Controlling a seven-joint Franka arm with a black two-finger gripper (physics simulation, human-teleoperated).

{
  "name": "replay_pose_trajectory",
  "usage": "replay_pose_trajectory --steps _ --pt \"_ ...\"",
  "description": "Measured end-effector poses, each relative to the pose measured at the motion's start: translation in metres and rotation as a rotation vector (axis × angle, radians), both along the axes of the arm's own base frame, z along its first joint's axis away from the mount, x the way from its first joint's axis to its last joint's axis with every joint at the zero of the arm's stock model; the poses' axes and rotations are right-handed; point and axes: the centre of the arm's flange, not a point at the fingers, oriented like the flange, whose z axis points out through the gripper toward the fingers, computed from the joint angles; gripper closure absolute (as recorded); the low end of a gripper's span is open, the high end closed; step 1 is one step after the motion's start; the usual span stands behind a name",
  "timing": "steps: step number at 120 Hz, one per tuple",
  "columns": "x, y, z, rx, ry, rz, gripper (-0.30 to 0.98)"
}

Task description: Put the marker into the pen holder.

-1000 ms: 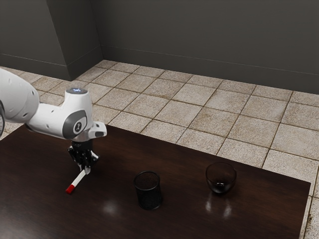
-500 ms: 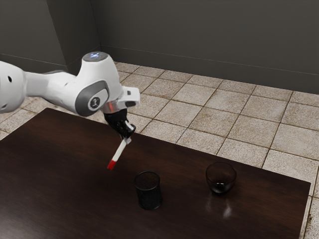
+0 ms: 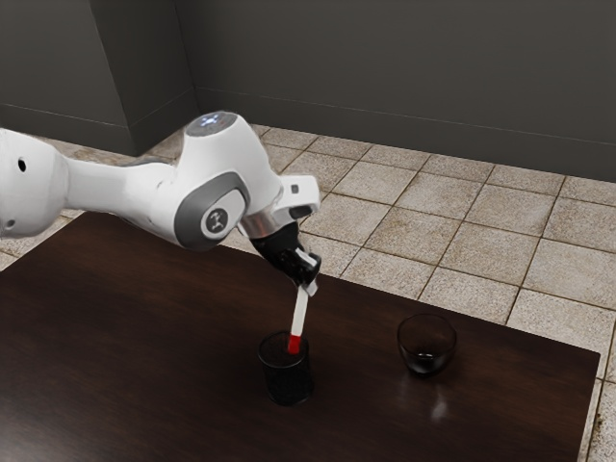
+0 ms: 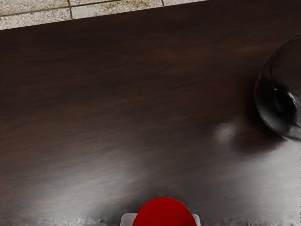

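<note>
the hand (image 3: 309,275) is clamped on the marker (image 3: 299,313), its red end at the pen holder's (image 3: 290,382) mouth, its top leaning toward one o'clock in the exterior view. best to straighten it, lower it clear of the rim, and release only once it is well inside.

A dark wood surface with visible grain and a glossy, reflective finish is presented by the table (image 3: 125,327). Smooth, transparent glass is seen in the bowl (image 3: 426,362). The arm (image 3: 231,159) is cased in smooth, plastic-like shells. A smooth finish is shown by the marker (image 3: 300,313). Rough, stone-like floor tiles (image 3: 404,241) and a matt wall (image 3: 385,77) are noted.
</note>
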Motion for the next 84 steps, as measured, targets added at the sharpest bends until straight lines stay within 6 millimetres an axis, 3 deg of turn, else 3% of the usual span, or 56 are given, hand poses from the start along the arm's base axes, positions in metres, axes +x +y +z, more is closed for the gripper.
replay_pose_trajectory --steps 16,31,58,84 --pt "0.005 0.02 -0.008 -0.01 0.009 0.06 0.78" --pt "0.004 0.046 -0.028 -0.009 0.034 0.12 0.77" --pt "0.001 0.032 -0.032 -0.022 0.032 0.11 0.7" --pt "-0.001 0.029 -0.024 -0.024 0.025 0.079 0.29"
